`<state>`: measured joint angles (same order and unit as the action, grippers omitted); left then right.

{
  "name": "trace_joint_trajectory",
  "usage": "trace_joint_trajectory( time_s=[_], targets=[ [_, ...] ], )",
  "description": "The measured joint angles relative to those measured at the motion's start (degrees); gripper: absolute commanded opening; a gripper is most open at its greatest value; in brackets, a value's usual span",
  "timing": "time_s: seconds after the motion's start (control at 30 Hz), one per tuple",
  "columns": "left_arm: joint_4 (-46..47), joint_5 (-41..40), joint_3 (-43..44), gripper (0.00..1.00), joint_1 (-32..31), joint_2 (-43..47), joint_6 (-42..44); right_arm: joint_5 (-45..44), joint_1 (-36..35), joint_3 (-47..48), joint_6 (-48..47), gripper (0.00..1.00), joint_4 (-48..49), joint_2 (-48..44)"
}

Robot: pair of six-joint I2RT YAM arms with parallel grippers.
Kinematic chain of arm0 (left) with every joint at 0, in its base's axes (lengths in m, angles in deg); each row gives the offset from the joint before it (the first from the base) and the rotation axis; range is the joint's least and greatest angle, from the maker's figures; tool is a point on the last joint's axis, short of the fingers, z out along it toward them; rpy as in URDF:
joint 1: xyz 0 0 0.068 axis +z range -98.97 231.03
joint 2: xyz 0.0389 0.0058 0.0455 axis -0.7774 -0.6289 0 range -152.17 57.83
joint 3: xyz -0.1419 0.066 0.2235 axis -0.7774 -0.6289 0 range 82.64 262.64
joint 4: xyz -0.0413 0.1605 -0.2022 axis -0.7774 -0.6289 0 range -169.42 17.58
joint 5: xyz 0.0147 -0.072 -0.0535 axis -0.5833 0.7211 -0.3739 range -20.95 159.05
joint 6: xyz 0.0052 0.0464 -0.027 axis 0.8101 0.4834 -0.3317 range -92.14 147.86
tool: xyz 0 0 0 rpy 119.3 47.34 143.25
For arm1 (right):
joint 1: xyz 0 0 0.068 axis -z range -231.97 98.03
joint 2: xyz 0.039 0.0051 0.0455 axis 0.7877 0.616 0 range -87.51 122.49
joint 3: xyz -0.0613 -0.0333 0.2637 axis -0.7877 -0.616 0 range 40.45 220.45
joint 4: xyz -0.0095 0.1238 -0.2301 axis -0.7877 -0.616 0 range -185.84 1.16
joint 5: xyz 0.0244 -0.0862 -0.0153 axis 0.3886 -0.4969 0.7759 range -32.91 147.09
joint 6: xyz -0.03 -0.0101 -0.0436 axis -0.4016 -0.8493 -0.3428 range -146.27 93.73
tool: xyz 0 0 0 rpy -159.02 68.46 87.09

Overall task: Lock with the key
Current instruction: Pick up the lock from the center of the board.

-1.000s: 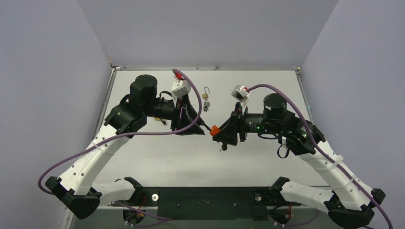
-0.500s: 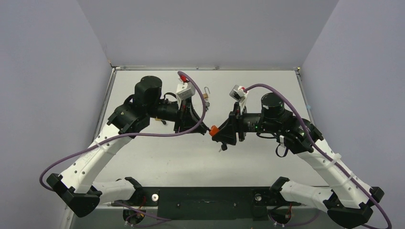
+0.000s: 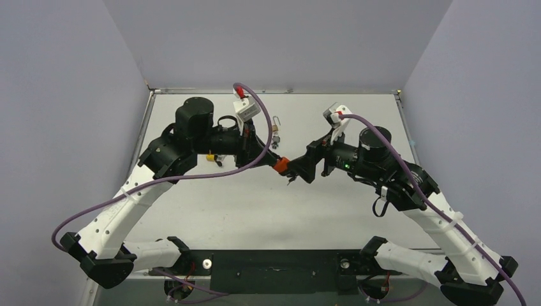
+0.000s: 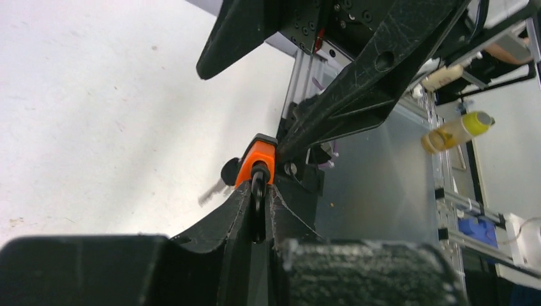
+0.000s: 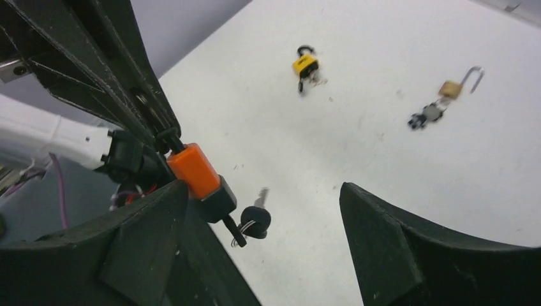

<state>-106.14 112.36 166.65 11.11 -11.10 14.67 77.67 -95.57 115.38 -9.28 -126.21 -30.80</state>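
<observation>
- The left fingers (image 4: 223,220) are closed on the black shackle of the orange padlock (image 4: 255,160), holding it in the air above the white surface (image 3: 223,204), roughly midway between the two arms.
- From the top view, the orange padlock (image 3: 279,164) sits where the tips of the two arms meet, with the left fingers (image 3: 258,153) reaching in from the left and the right fingers (image 3: 305,167) from the right.
- The right fingers (image 5: 147,248) are spread wide and grip nothing. One of them lies just beside the black base of the padlock; whether it touches I cannot tell.
- The padlock hangs tilted, orange body uppermost and black base below.
- The key (image 5: 255,220) dangles off the padlock's base on a small ring, black head up and metal blade pointing down. It hangs in the gap between the spread right fingers, with neither finger touching it.
- A brass padlock (image 5: 450,89) with its shackle swung open lies on the surface farther back, a small bunch of keys just beside it.
- A yellow padlock (image 5: 305,64) lies on the surface well apart from the brass one.
</observation>
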Motion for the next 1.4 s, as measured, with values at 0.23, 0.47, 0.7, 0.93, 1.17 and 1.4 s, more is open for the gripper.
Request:
trace_joint_trajectory(
  time_s=[0.23,0.47,0.7,0.93,1.17,1.4],
  targets=[
    [-1.33,-8.83,9.51,0.0,-0.02,-0.17,-6.01,-4.96,0.0,-1.88,-2.67,0.72,12.04,-4.48],
    [-1.25,-14.21,17.09,0.0,-0.02,-0.26,-12.63,1.11,0.0,1.6,-2.84,0.68,22.36,0.13],
    [-1.22,-14.56,20.33,0.0,-0.02,-0.42,-16.57,9.07,0.0,4.87,-0.24,0.52,28.89,5.9],
    [-0.81,-14.29,20.76,0.0,-0.02,-0.39,-18.03,14.64,0.13,4.94,4.52,0.38,34.82,6.1],
    [1.03,-13.42,19.74,0.0,-0.11,1.07,-19.23,18.8,1.31,1.31,10.82,0.4,42.14,4.59],
    [2.08,-13.0,18.38,0.0,-0.11,1.92,-19.67,20.5,1.75,-1.99,15.76,0.39,47.54,4.02]
  ],
)
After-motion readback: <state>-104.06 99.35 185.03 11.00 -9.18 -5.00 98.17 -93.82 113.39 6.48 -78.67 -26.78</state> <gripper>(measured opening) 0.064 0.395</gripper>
